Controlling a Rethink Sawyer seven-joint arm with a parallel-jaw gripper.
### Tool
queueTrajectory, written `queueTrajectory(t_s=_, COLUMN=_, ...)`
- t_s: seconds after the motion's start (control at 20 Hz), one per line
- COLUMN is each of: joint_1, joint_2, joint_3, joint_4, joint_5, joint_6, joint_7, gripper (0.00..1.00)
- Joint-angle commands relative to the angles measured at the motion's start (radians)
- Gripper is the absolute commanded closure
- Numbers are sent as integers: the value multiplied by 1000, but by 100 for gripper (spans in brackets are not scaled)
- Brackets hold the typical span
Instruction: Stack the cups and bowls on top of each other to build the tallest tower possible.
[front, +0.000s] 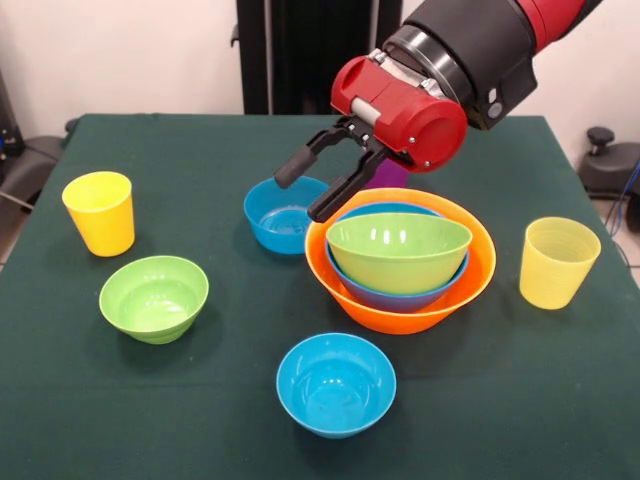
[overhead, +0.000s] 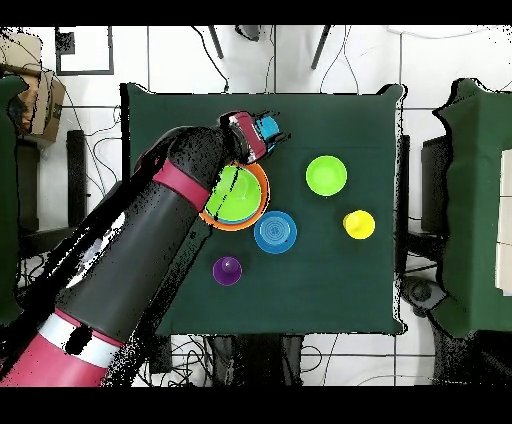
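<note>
**Bowls nested on green cloth, gripper above and empty**

Cloth of dark green covers the table (front: 560, 420); behind it stand a pale wall and a black pedestal (front: 300, 55). The tower (front: 400, 260) sits right of centre: an orange bowl (front: 400, 310) holds a blue bowl (front: 395, 296), which holds a green bowl (front: 398, 250). Just in front of its rim, the gripper (front: 312, 185) hangs released, fingers spread, grasping nothing, over a small blue bowl (front: 280, 215). Loose around it are an opaque yellow cup (front: 100, 212), a small green bowl (front: 154, 298), another blue bowl (front: 336, 384), a ribbed pale yellow cup (front: 557, 262) and a purple cup (overhead: 227, 270).
</note>
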Motion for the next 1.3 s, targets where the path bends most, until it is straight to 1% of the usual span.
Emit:
queueTrajectory(t_s=0.05, joint_1=8, joint_2=30, joint_3=163, joint_4=23, joint_5=-76, joint_6=80, joint_7=-205, gripper=0)
queueTrajectory(t_s=0.45, joint_1=8, joint_2=35, joint_3=161, joint_4=14, joint_5=-97, joint_6=87, joint_7=-185, gripper=0)
queueTrajectory(t_s=0.75, joint_1=-6, joint_2=-7, joint_3=172, joint_4=13, joint_5=-101, joint_6=113, joint_7=-211, gripper=0)
queueTrajectory(t_s=1.05, joint_1=-31, joint_2=-4, joint_3=165, joint_4=-63, joint_5=-59, joint_6=208, joint_7=-192, gripper=0)
queueTrajectory(t_s=1.3, joint_1=-30, joint_2=42, joint_3=126, joint_4=-120, joint_5=-54, joint_6=261, joint_7=-139, gripper=0)
